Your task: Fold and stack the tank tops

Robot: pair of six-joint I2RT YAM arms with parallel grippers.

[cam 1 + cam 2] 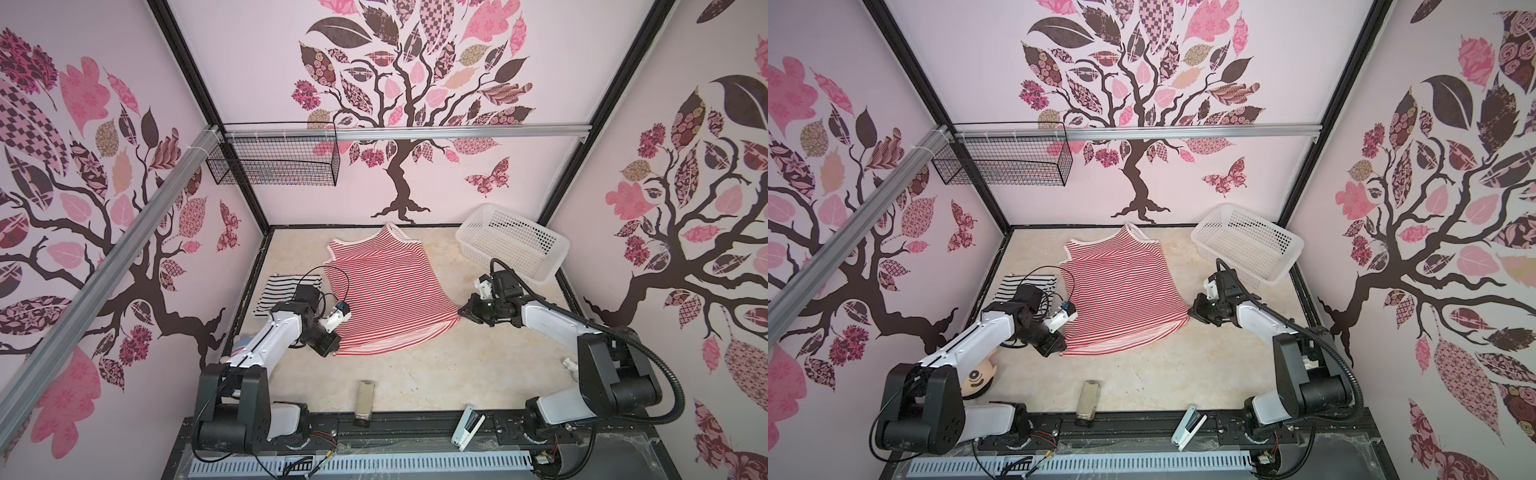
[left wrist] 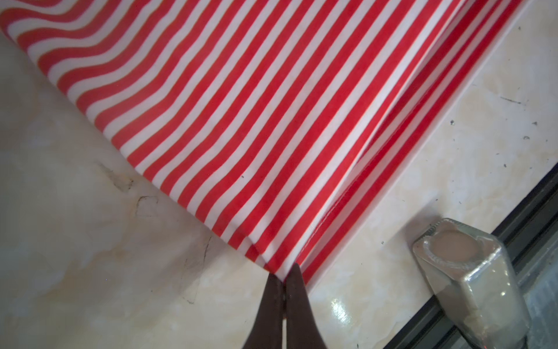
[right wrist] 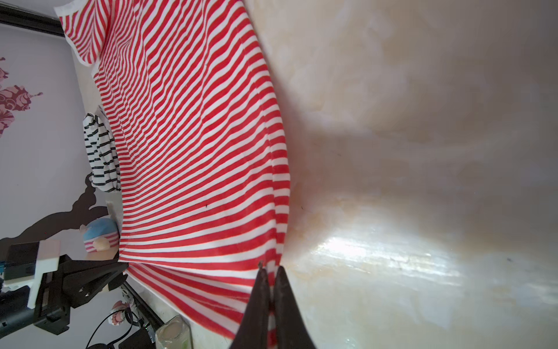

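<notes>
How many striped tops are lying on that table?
2. The red-and-white top lies spread in the middle. The black-and-white top sits folded to its left, partly behind the left arm. No others show.

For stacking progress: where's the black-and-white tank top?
In both top views, the black-and-white tank top lies folded on the left, beside the spread-out red-and-white tank top.
</notes>
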